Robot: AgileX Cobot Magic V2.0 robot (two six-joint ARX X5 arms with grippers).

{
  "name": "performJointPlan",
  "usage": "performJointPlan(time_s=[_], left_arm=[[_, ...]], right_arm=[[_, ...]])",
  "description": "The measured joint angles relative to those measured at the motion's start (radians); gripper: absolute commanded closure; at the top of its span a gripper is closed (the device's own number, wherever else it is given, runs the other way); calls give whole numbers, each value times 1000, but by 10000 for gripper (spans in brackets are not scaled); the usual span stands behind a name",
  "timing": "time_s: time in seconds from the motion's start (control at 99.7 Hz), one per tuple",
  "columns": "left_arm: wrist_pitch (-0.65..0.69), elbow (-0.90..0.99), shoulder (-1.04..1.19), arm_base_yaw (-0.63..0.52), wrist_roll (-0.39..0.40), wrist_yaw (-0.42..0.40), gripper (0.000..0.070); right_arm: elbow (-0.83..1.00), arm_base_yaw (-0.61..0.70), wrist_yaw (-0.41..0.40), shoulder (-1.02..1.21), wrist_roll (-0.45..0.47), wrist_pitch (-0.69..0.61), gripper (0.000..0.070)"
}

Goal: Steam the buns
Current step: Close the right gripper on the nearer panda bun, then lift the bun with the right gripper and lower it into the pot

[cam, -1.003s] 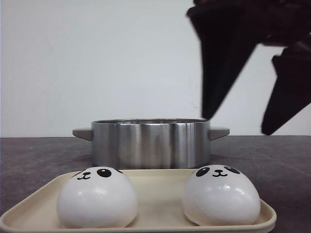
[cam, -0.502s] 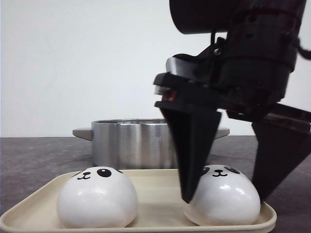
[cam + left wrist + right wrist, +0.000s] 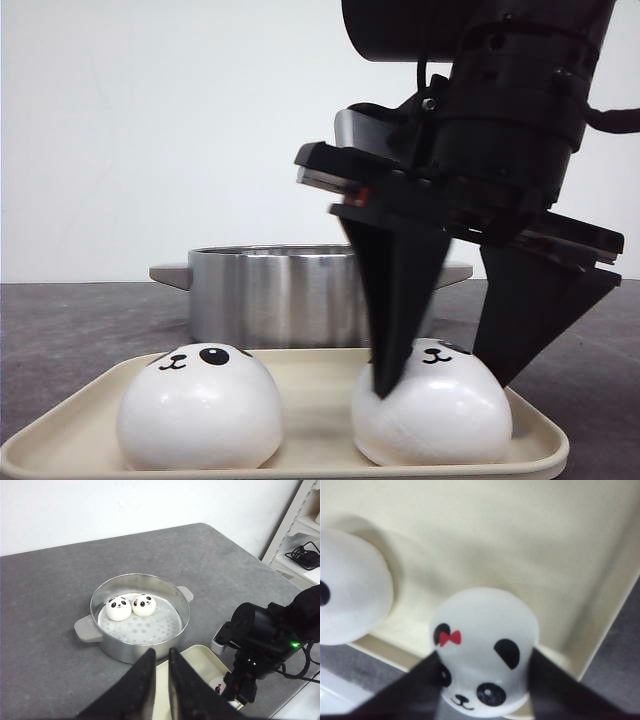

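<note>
1. Grey counter (image 3: 45,605) under a white wall; at the far left of the front view, one bun (image 3: 200,408) sits untouched on my cream tray (image 3: 60,425).
2. Behind it stands the steel pot (image 3: 270,296), where two buns (image 3: 118,608) already rest on the perforated plate.
3. My left end effector (image 3: 161,685) hangs over the tray's edge, fingers nearly together, holding nothing.
4. My right end effector (image 3: 445,365) has closed since half a second ago and now squeezes the right-hand bun (image 3: 432,410), which has slid slightly leftward on the tray.
5. I judge the grip made, so lifting toward the pot comes next.
</note>
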Motion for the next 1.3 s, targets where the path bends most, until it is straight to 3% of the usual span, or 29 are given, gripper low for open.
performJointPlan(time_s=[0.07, 0.421, 0.622, 0.863, 1.073, 1.304], left_arm=[[0, 0, 0, 0, 0, 0, 700], [0, 0, 0, 0, 1, 0, 700], [2, 0, 0, 0, 4, 0, 700], [43, 0, 0, 0, 4, 0, 700], [73, 0, 0, 0, 6, 0, 700], [72, 0, 0, 0, 6, 0, 700]], right_arm=[[0, 0, 8, 0, 0, -5, 700], [12, 0, 17, -27, -1, 63, 700], [200, 13, 19, -167, -14, 89, 700], [499, -28, 180, -190, -143, 64, 700], [694, -198, 153, -54, -238, -62, 700], [825, -309, 86, 196, -268, -165, 700]])
